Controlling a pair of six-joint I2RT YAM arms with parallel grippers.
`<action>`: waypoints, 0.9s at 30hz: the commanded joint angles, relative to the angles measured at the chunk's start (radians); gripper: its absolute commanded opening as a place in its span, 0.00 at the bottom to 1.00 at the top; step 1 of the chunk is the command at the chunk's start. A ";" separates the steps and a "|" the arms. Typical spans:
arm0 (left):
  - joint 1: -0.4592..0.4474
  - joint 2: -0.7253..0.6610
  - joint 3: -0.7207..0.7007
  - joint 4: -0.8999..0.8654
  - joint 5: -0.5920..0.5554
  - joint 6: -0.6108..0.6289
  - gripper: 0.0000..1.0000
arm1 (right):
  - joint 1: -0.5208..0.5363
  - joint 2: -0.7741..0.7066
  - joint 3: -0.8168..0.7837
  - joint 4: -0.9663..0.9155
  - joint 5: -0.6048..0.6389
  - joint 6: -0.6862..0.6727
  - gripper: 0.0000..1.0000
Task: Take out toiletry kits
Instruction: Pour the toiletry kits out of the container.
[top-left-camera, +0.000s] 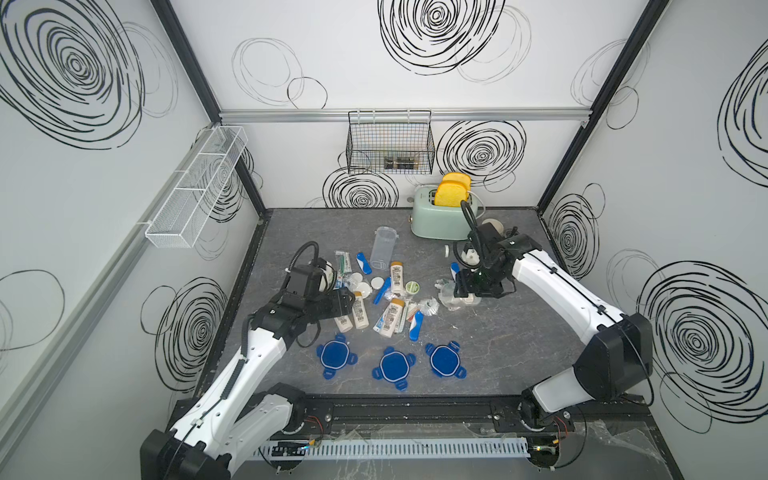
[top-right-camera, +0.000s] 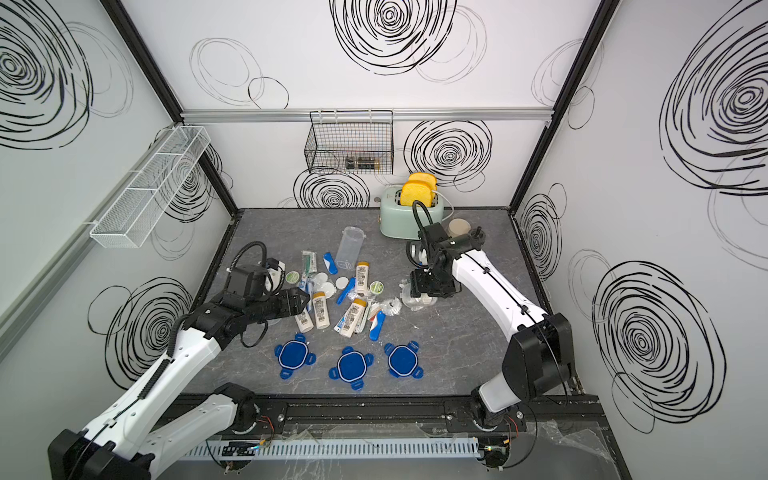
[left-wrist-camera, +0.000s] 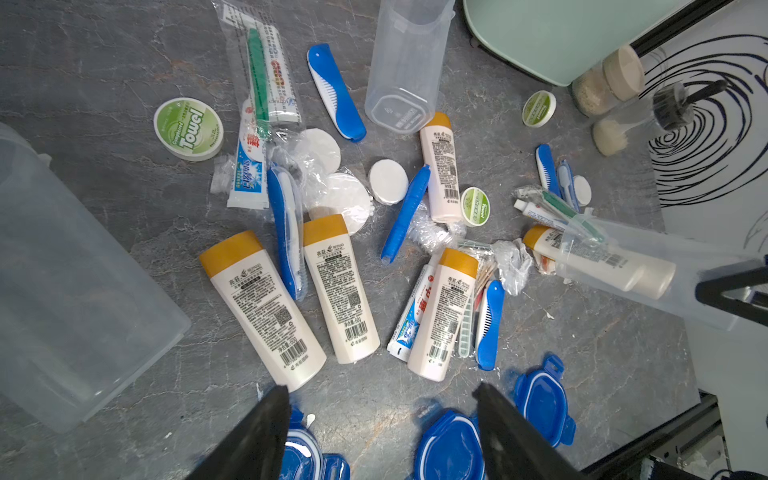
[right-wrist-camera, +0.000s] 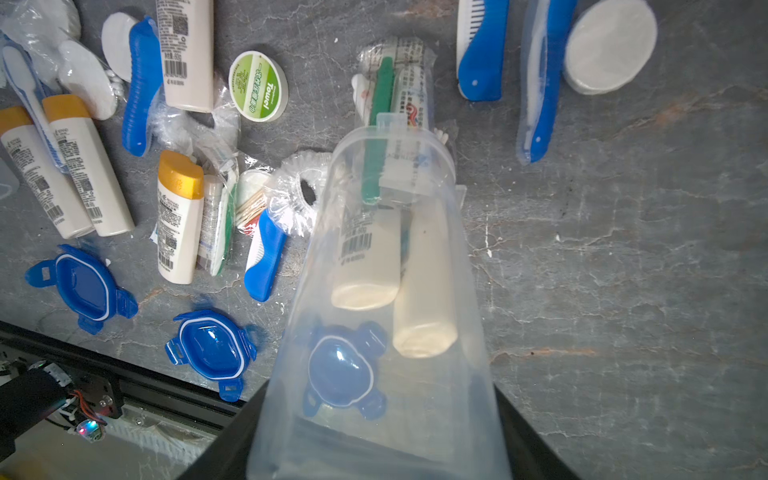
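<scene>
Toiletry kits (top-left-camera: 386, 299) mostly lie scattered on the table (right-wrist-camera: 623, 249). Two cream bottles (right-wrist-camera: 424, 307) sit inside the clear jar (right-wrist-camera: 440, 395) that my right hand (right-wrist-camera: 378, 457) clamps, its long axis tilted mouth-down toward the table. My left hand (left-wrist-camera: 382, 428) hovers wide open, nearer the pile.

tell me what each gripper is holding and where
Right gripper grips the clear jar near its closed base; left gripper is open, holding nothing.
</scene>
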 joint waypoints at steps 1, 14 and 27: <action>-0.006 -0.008 -0.005 0.012 -0.016 0.005 0.74 | 0.011 -0.022 0.019 -0.004 -0.018 0.008 0.28; -0.008 -0.005 -0.007 0.012 -0.022 0.003 0.74 | 0.030 -0.026 0.024 0.007 -0.019 0.010 0.28; -0.008 -0.003 -0.007 0.012 -0.028 0.001 0.75 | 0.030 -0.069 0.020 -0.013 -0.002 0.006 0.27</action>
